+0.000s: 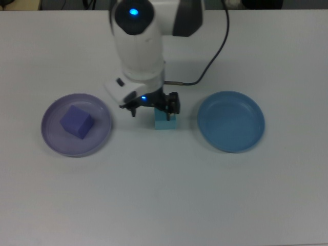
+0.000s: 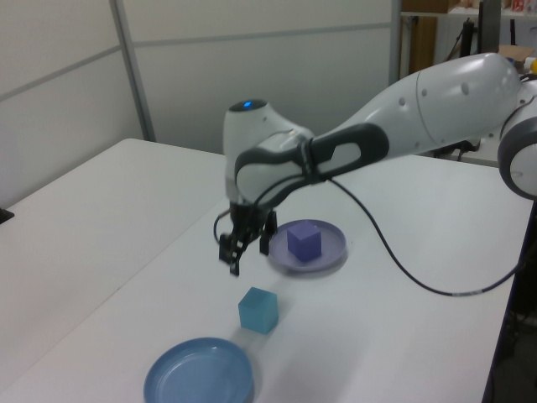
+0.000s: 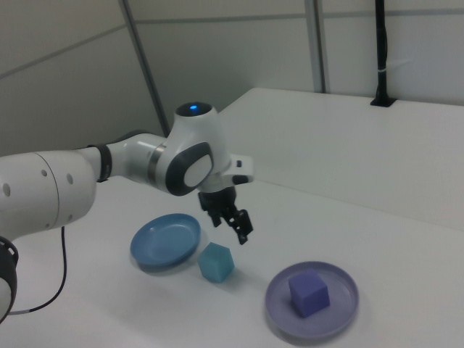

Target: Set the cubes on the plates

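Turquoise cube [image 2: 258, 309] — matte, square-edged, on table [image 2: 403, 336]

1. The white arm [image 2: 403, 117] reaches low over the table, wrist bent downward
2. The gripper [image 2: 245, 248] points down, fingers [image 3: 242, 227] parted and holding nothing

Two cubes [image 1: 77, 122] [image 1: 165, 123] — two plates [image 1: 54, 141] [image 1: 231, 121]

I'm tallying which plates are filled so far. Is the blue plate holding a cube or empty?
Empty. The blue plate shows only its bare inside; the turquoise cube sits on the table beside it, under the gripper.
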Available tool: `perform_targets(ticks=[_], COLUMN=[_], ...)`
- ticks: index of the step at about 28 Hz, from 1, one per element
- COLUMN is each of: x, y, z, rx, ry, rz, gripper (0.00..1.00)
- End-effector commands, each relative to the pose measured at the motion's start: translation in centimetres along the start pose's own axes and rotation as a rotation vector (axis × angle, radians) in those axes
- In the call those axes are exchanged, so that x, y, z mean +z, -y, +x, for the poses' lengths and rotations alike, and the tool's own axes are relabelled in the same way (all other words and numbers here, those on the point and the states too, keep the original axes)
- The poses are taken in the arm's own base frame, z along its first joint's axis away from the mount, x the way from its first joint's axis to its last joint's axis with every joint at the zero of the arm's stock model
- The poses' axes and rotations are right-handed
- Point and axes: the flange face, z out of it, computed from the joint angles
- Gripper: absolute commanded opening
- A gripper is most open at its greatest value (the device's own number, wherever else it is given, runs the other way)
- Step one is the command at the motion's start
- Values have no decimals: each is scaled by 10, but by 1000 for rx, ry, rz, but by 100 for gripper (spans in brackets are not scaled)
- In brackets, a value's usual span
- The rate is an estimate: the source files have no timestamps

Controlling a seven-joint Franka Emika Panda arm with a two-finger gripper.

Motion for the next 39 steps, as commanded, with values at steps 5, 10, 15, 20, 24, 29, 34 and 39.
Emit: perform_targets(ticks=[5, 10, 15, 20, 24, 29, 34, 39], x=[35, 55, 64, 65, 61, 17, -18, -37], y=[27, 45, 48, 44, 39, 26, 33, 67], z=[-18, -35, -41, -41, -38, -34, -31, -27], rx=[-137, -212, -229, -195, -153, -104, -72, -58], ry=[61, 93, 108, 109, 101, 68, 54, 1], rz=[-91, -157, -180, -175, -174, -164, -102, -61], gripper=[100, 100, 90, 14, 0, 0, 0, 0])
